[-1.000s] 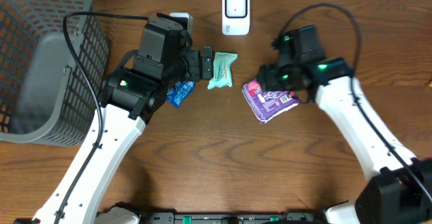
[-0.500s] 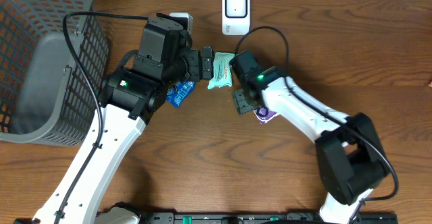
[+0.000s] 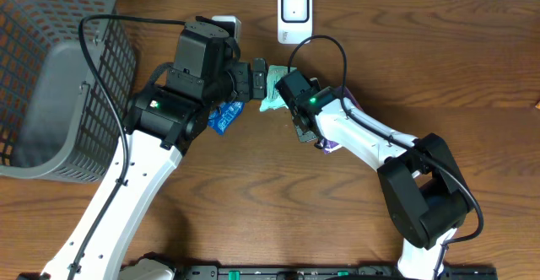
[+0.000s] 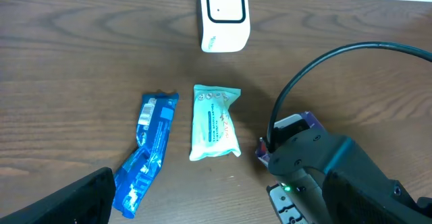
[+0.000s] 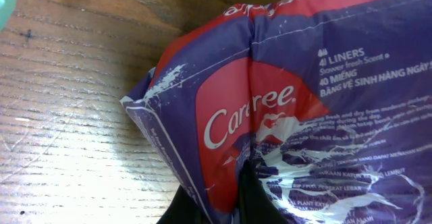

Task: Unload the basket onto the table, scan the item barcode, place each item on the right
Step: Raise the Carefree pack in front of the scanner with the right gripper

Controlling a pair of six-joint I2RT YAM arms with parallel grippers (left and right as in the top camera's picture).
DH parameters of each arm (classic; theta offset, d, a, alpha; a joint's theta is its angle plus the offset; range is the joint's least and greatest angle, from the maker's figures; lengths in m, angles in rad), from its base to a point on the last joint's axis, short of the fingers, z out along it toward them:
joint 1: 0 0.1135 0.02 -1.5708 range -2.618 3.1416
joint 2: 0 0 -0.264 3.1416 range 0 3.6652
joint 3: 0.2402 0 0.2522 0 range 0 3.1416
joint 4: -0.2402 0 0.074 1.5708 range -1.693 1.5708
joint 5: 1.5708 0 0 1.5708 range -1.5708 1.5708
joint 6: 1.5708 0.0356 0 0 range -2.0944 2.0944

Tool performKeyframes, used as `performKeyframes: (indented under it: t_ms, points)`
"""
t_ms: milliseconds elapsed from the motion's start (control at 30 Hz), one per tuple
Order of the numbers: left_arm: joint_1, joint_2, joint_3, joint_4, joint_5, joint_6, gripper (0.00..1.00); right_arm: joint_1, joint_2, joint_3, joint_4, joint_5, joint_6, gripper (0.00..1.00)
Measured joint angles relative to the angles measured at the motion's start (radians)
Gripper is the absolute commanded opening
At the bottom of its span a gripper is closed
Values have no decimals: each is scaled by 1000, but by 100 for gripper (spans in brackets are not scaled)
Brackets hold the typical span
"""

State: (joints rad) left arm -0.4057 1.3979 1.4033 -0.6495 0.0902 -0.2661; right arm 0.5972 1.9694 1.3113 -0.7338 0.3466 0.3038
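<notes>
Now I am watching the right gripper (image 5: 237,196) pinching the purple liner pack (image 5: 310,109) toward the desk's (image 3: 253,204) rear edge; left gripper (image 3: 260,78) is hanging released nearby.

Carefree liner pack (image 5: 304,116): cropped right and below in wrist view; overhead, mostly under right arm (image 3: 359,135).
Blue packet (image 3: 224,116): half covered by left arm (image 3: 164,111).
Basket (image 3: 110,52): cropped left.

three packets (image 4: 214,121) (image 4: 145,153) (image 5: 304,116), one scanner (image 4: 225,15), one basket (image 3: 118,52), two arms (image 3: 143,170) (image 3: 371,141).
</notes>
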Motion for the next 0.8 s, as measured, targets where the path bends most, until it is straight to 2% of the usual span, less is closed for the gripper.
performKeyframes:
  t_ms: [200,533,700,800]
  points:
    - [0,0,0,0,0,0,98,-58,5,55,-10,-126,5,1]
    - [0,0,0,0,0,0,98,-293,6,216,20,-622,-48,1]
    - [0,0,0,0,0,0,98,-388,6,245,241,-903,-45,1]
    - [0,0,0,0,0,0,98,-419,6,249,399,-1022,5,1]
